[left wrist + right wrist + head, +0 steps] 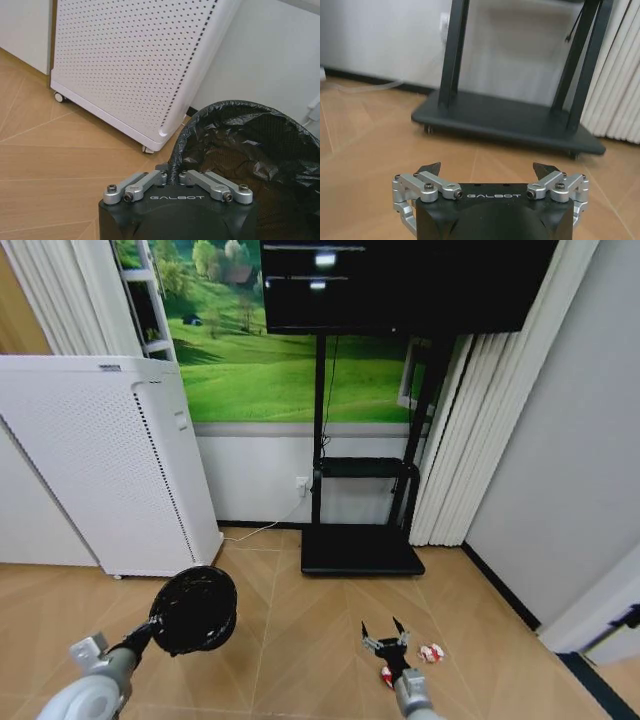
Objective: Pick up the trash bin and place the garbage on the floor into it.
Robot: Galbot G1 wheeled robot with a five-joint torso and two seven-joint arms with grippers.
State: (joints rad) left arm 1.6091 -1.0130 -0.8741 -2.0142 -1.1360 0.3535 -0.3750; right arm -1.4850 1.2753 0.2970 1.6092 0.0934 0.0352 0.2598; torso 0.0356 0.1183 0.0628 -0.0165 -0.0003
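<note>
Your left pincer is clenched on the rim of the bin, holding it off the floor, mouth tipped up, presumably so trash can drop in. Your right pincer is spread wide and low over the wood floor, beside two wrappers, likely lining up a grab. Around you: a white perforated appliance, a black stand, and pleated curtains.

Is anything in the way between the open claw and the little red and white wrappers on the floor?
No, nothing visible blocks it. The right claw hangs open over bare wooden floor, with one wrapper just beside it and another partly hidden under the wrist. The left claw holds the trash bin off to the side.
</note>
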